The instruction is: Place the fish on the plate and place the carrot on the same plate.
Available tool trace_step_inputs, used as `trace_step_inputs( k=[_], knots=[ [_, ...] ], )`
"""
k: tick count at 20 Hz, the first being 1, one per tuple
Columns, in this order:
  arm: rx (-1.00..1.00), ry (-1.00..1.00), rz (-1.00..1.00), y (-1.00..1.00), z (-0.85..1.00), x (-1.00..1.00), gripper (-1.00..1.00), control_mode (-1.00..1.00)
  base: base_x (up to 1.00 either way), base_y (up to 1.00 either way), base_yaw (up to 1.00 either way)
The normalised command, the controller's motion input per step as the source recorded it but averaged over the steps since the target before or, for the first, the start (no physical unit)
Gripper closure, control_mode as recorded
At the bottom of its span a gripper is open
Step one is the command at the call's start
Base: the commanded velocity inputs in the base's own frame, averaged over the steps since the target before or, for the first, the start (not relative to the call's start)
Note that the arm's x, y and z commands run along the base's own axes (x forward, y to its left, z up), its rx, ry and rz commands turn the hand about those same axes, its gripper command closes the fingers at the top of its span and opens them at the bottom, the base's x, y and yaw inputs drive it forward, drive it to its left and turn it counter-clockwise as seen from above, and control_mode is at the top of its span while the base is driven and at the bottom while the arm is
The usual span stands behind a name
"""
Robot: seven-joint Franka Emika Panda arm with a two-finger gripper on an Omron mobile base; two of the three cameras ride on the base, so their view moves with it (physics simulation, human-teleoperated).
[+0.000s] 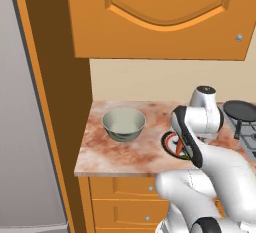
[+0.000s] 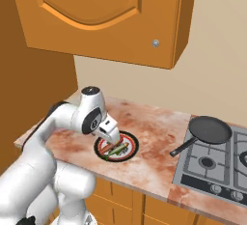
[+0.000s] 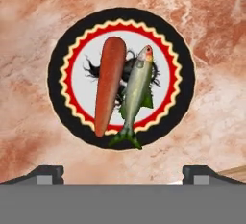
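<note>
1. The fish [image 3: 136,93] and carrot [image 3: 108,84] are lying side by side on the plate [image 3: 62,55], not quite touching, the fish's tail and the carrot's tip over its rim.
2. The gripper [image 3: 122,172] is hanging above the plate with its fingers spread wide, gripping nothing, which suggests both placements are done.
3. The plate is sitting on the counter [image 2: 154,122], between a bowl [image 1: 124,123] and a pan [image 2: 210,130].

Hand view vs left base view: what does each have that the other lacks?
Hand view alone: the whole fish beside the carrot, and the plate's dark centre pattern, with the open pincer above. Left base view alone: the grey-green bowl, frying pan and cabinet door. Both: the plate on the marbled counter.
</note>
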Motion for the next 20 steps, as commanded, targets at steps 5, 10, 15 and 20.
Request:
trace_step_inputs(
  k=[5, 10, 15, 20],
  knots=[
    [-0.12, -0.32, 0.10, 0.85, 0.66, -0.75, -1.00, -1.00, 0.00, 0.00, 0.00],
    [-0.13, -0.25, 0.13, 0.74, 0.97, -0.79, -1.00, -1.00, 0.00, 0.00, 0.00],
    [-0.10, -0.24, 0.10, 0.45, 1.00, -0.90, -1.00, -1.00, 0.00, 0.00, 0.00],
    [-0.01, -0.29, 0.05, 0.18, 0.80, -0.93, -1.00, -1.00, 0.00, 0.00, 0.00]
  ],
)
